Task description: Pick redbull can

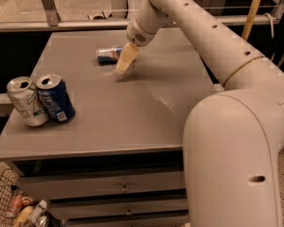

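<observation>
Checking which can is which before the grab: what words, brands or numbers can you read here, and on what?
Small can lying on its side, beside the gripper: print too blurred to read.
White can: green print, unreadable.
Dark blue can: pale print, unreadable.
No text can be quoted.

Pincer low over table, just beside redbull can lying on side.

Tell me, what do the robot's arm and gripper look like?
The arm is smooth, off-white, built of fat rounded tubes, with a row of small dark dots and a tan ring at one joint. The gripper, cream-yellow and tapered, sits beside the lying redbull can.
</observation>
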Tool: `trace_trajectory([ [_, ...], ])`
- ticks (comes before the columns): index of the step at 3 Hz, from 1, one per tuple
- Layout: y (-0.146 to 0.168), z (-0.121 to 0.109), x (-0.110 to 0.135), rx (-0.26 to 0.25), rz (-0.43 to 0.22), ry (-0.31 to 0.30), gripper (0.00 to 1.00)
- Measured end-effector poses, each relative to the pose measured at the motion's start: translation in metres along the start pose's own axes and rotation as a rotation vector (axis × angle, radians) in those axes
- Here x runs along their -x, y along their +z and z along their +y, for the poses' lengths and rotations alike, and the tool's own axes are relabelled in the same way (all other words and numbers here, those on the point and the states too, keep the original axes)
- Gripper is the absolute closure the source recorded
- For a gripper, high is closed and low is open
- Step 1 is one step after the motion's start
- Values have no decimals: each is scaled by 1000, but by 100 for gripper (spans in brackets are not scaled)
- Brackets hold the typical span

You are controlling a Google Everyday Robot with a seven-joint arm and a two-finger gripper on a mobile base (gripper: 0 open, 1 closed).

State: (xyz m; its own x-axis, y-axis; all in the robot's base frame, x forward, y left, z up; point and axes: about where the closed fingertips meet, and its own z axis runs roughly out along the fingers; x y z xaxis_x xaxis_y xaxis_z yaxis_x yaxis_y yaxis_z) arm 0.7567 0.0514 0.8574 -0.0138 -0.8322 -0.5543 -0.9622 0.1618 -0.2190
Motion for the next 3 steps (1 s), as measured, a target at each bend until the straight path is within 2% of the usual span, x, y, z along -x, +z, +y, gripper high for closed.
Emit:
trace_trajectory([
  [1, 9, -4, 3, 9, -15, 7, 17],
  [3, 15, -3, 2, 22, -49, 24, 64],
])
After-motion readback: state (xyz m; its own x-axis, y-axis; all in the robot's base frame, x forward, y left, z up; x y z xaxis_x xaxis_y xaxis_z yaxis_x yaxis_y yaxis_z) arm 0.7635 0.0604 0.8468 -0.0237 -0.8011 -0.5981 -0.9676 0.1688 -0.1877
